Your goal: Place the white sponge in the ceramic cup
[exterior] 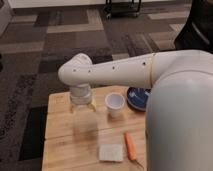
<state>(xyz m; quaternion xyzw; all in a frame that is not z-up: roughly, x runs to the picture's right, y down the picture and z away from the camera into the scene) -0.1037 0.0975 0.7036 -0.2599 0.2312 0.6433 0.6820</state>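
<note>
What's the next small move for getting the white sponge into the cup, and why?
Probably shift the gripper toward the wooden table's near edge, over the white sponge. It hangs beside the ceramic cup, while the sponge lies flat on the table, ungrasped.

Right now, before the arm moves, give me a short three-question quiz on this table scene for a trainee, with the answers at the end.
1. True or false: the white sponge already sits inside the ceramic cup.
2. Which thing lies just beside the sponge, near the front edge of the table?
A) an orange stick
B) a fork
C) a bottle
3. Fill in: the gripper hangs over the table on the picture's ___ side of the cup.

Key
1. False. The sponge lies flat on the table, apart from the cup.
2. A
3. left
</note>
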